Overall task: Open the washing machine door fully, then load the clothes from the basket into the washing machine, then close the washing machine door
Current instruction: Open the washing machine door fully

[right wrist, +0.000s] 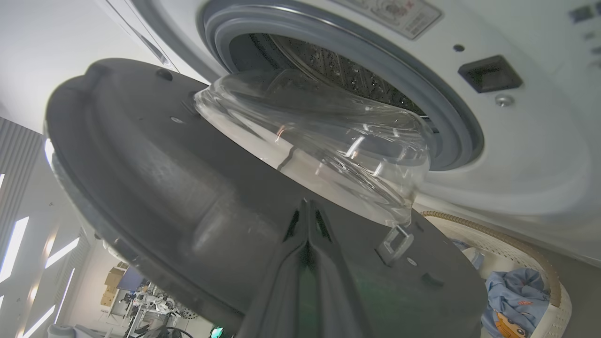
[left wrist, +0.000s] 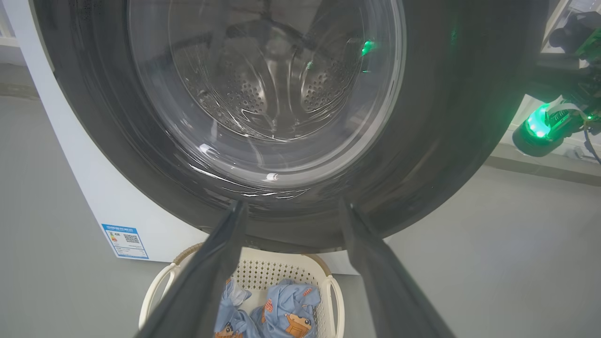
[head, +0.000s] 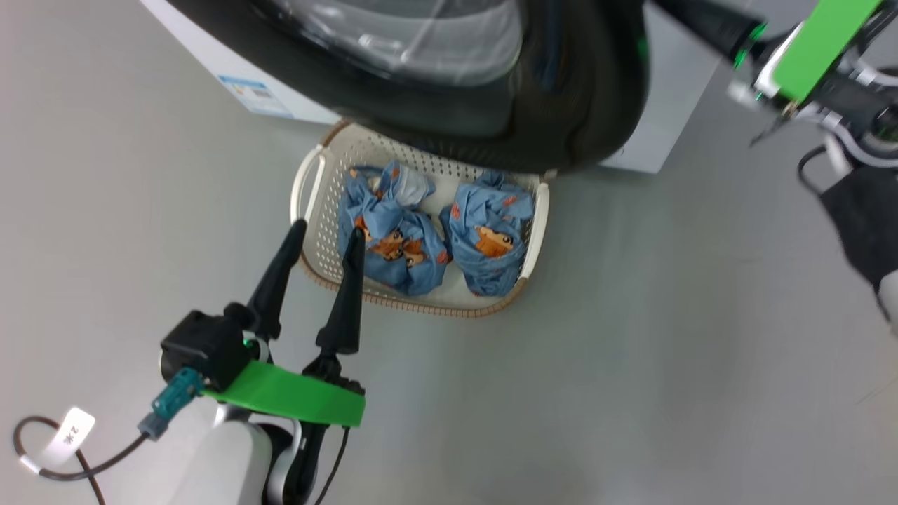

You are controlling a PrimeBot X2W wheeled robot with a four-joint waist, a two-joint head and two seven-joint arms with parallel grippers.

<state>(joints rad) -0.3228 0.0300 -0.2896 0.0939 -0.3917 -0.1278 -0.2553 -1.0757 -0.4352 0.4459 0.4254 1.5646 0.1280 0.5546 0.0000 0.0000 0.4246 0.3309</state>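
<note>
Closest to the head camera: left gripper (head: 329,227), fingers spread wide and empty, tips over the near-left rim of the basket (head: 456,179), just short of the clothes (head: 393,242). Two blue bundles side by side inside the basket, down on the grey floor (head: 666,315), far end tucked under the washing machine door (head: 561,105).

From the left wrist alone: door's outer face, glossy black rim around the clear window, steel drum holes visible through the glass, blue label (left wrist: 124,241) low on the white washing machine (left wrist: 94,188).

From the right wrist instead: door's inner side, glass bowl (right wrist: 319,131) bulging toward the grey-blue gasket (right wrist: 281,28) and the uncovered drum (right wrist: 347,70); door ajar. Right gripper (right wrist: 307,204) with fingers pressed together, nothing between them, tips at the inner face just below the bowl; contact unclear. Latch hook (right wrist: 394,241) just beside the tips.
</note>
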